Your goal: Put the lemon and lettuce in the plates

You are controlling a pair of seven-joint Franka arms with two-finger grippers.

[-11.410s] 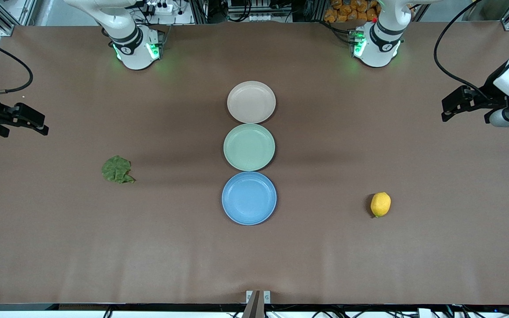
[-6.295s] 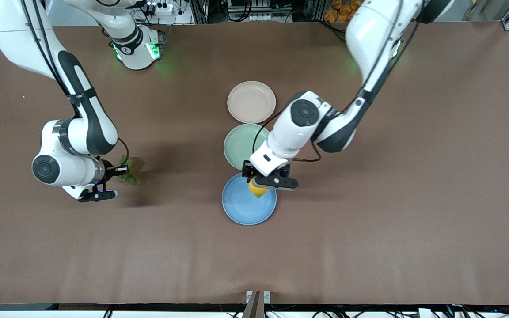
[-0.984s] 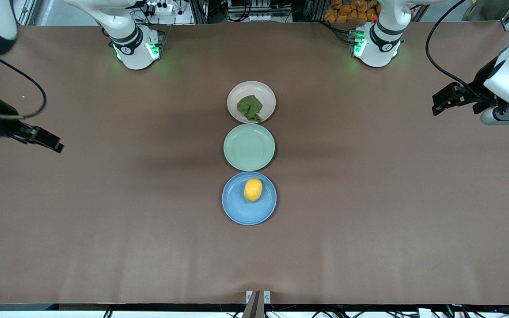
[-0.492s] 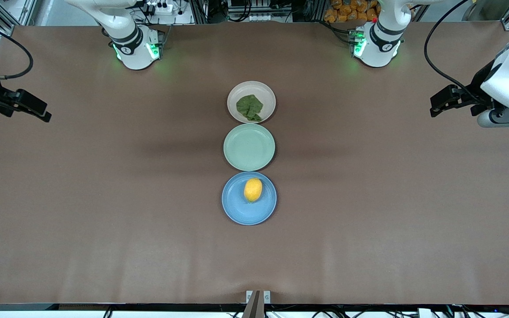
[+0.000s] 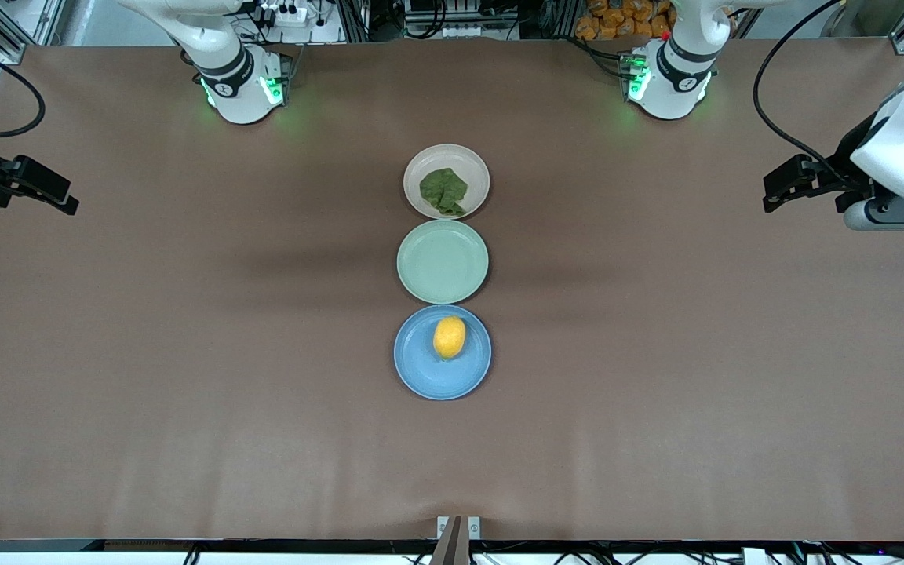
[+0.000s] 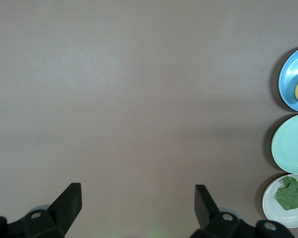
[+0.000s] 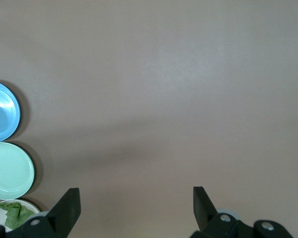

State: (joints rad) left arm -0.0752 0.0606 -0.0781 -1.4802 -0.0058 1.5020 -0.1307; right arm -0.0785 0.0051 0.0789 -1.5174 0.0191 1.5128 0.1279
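The lemon [image 5: 450, 337] sits in the blue plate [image 5: 421, 373], the lettuce [image 5: 443, 191] in the beige plate [image 5: 468, 163] — task apparently done, so the left hand [image 5: 783, 188] and the right hand [image 5: 44, 188] wait, fingers apart and empty, over the table's ends.

lemon [image 5: 450, 337] on blue plate [image 5: 421, 373], lettuce [image 5: 443, 191] on beige plate [image 5: 472, 165]

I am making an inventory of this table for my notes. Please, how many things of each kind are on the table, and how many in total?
Plates: 3, the beige-pink plate, the pale green plate, the blue plate
Lemons: 1, the lemon in the blue plate
Lettuce pieces: 1, the lettuce in the beige-pink plate
Total: 5
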